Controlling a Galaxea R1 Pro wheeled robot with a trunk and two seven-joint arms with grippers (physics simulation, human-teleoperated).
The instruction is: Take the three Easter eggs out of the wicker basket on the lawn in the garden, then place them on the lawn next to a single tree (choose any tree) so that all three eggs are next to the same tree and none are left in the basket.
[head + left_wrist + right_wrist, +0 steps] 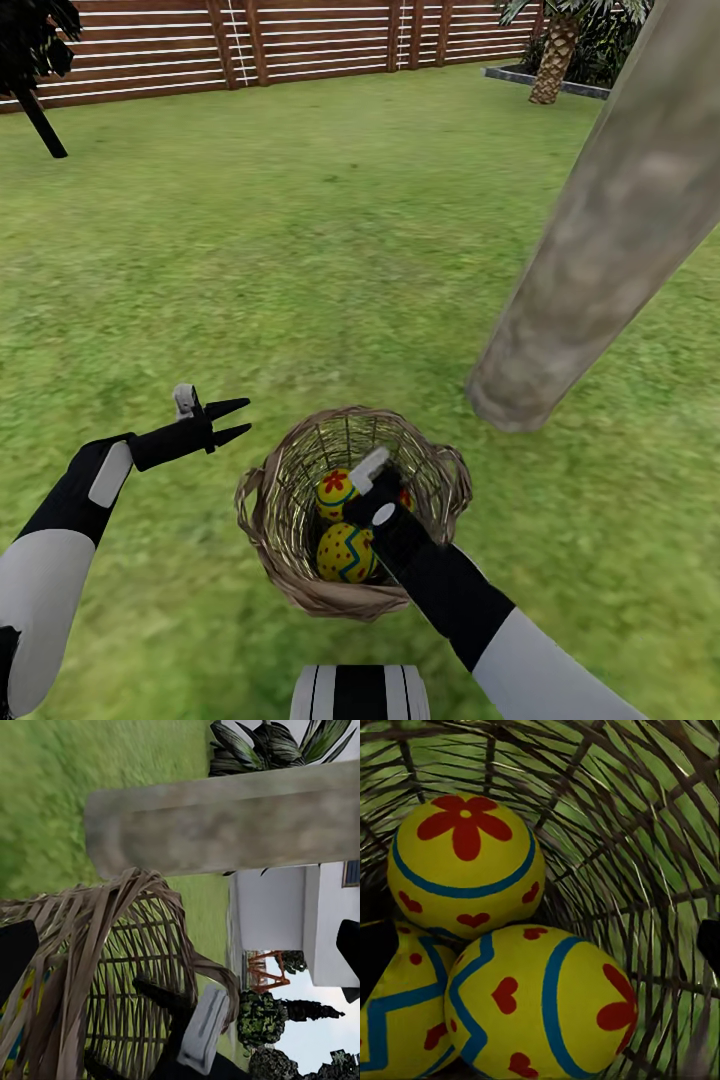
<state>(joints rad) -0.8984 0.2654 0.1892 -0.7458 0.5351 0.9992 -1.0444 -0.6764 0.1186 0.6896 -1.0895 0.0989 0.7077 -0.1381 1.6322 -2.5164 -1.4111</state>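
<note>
Right tool is down in the basket, eggs sitting straight ahead of its fingers

Head view: the wicker basket (352, 510) sits on the lawn (300, 250) just beside the foot of the tree (610, 230). The right tool (385, 495) is inside the rim, on top of the eggs (345, 550), so it's clearly the nearer arm; can't tell whether its fingers are spread. The left tool (232, 420) hovers just outside the basket, on the side away from the tree, fingers spread, holding nothing. Left wrist view: basket wall (112, 967) close up, trunk (225, 821) just past it. Right wrist view: all three eggs (536, 1009) bunched on the basket floor, touching each other, yellow with red flowers and hearts and blue bands, dead ahead of the tool.
</note>
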